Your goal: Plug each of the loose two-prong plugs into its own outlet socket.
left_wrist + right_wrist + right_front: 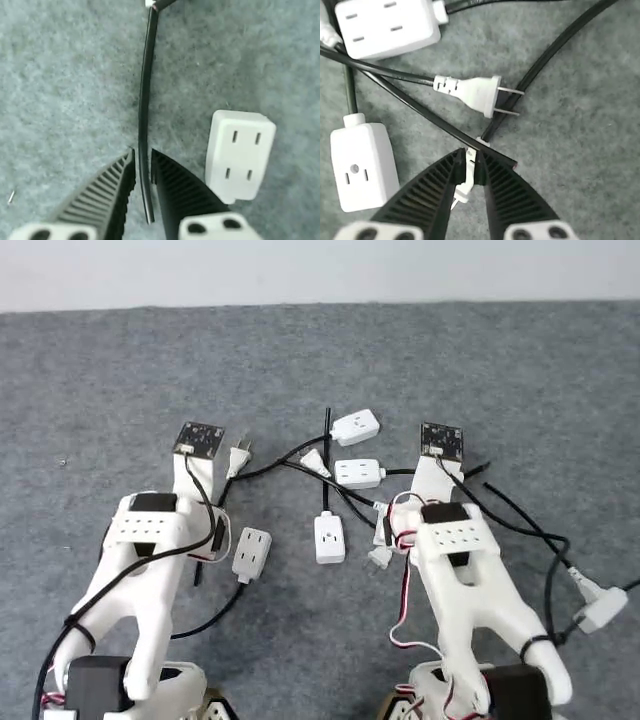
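Progress: one plug in, as far as shown. Four outlets in the high view have bare slots: top outlet (356, 426) upper centre, mid outlet (358, 473) just below it, low outlet (329, 537) at centre, L outlet (251, 551) left of centre. One plug is seated in an outlet at lower right.

R gripper (470, 170): shut over a white plug (460, 194), not holding it, lower centre of the right wrist view, w/ black cords (420, 107) crossing just above the tips. My read is that pick-up is not made yet, nor insertion. The free plug (472, 94) lies centre frame, prongs bare and pointing toward the right edge. It is near mid outlet at upper left but not touching it.

L gripper (142, 172): closed down on a thin black cord (144, 100), not a plug. The cord runs from top centre down between the jaws, its end poking out low in frame. L outlet sits just right of it, apart.

Other loose plugs in the high view: far-L plug (238, 455) upper left of centre, ctr plug (315, 462) at centre, well apart from every outlet.

Left to do, my est.: all but the seated plug. Each loose plug must be carried over, prongs lined up w/ slots, and pushed home. The cord tangle at centre prob. slows it.
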You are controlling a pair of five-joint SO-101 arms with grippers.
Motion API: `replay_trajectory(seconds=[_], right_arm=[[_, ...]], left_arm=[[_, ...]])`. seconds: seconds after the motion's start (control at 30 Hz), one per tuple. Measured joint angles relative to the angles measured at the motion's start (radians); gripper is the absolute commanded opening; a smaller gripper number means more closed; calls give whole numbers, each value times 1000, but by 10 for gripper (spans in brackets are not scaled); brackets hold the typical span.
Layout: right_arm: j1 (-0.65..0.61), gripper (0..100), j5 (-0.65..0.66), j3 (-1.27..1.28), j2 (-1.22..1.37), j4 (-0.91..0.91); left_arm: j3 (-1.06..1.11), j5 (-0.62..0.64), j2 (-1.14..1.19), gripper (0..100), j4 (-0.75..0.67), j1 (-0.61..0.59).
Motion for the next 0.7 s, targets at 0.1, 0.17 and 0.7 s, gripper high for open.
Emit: replay_trajectory(seconds=[0.1,0.17,0.7], right_arm=[[3,58,-2,0,0,9],[2,58,-2,0,0,25],[5,58,-18,-250,285,213]], left_arm=[[0,0,0,55,-9,0],[2,0,0,55,-9,0],[2,0,0,55,-12,0]])
